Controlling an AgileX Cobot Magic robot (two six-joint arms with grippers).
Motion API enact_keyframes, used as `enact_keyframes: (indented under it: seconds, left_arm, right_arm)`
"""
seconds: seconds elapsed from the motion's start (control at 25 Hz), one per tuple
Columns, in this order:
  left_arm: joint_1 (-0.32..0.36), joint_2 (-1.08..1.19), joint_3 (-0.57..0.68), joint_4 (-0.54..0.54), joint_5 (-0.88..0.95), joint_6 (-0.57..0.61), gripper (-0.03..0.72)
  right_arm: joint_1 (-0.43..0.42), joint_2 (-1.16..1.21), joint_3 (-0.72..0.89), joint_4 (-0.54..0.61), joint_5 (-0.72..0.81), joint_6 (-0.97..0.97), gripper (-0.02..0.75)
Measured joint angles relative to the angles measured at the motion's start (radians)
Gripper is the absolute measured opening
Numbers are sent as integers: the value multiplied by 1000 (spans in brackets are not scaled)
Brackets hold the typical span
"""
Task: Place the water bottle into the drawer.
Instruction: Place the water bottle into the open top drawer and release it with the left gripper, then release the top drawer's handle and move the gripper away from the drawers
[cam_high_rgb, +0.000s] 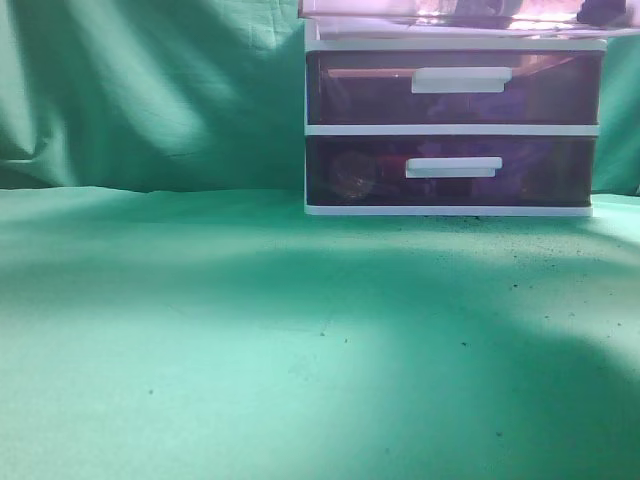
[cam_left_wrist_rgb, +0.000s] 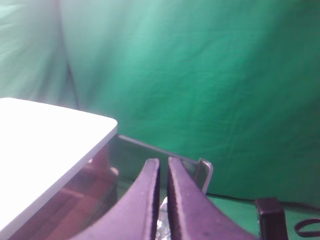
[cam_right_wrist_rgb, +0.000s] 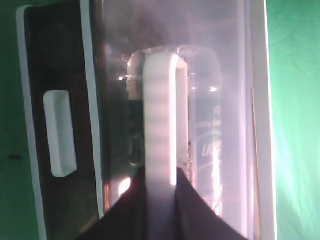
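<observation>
Looked to us like the closing step: the water bottle (cam_right_wrist_rgb: 202, 130) already lay inside the top drawer (cam_right_wrist_rgb: 257, 100), which was pulled out. Our right gripper (cam_right_wrist_rgb: 160, 182) sat clamped on its white handle (cam_right_wrist_rgb: 161, 120), the left gripper (cam_left_wrist_rgb: 163, 200) nearly pinched together on nothing. Next move, we figured, was a straight push in.

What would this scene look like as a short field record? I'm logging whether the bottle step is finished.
drawer: top one, pulled out of the unit
water bottle: lying inside the drawer, seen through its translucent front
right hand: closed on the white bar handle
left hand: above the open drawer, fingers nearly together, nothing clearly held
lower drawers: both shut
task status: bottle in, drawer not yet closed
</observation>
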Motion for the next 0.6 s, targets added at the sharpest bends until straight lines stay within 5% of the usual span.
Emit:
enact_keyframes:
  seconds: [0.36,0.6]
  left_arm:
    - [232,-25,38,0,-287,-260,0]
    - [260,-27,78,0,-450,-270,0]
  right_arm:
    - [0,14,-46,12,16,-24,79]
    - [-47,91,-178,-15,58,-52,79]
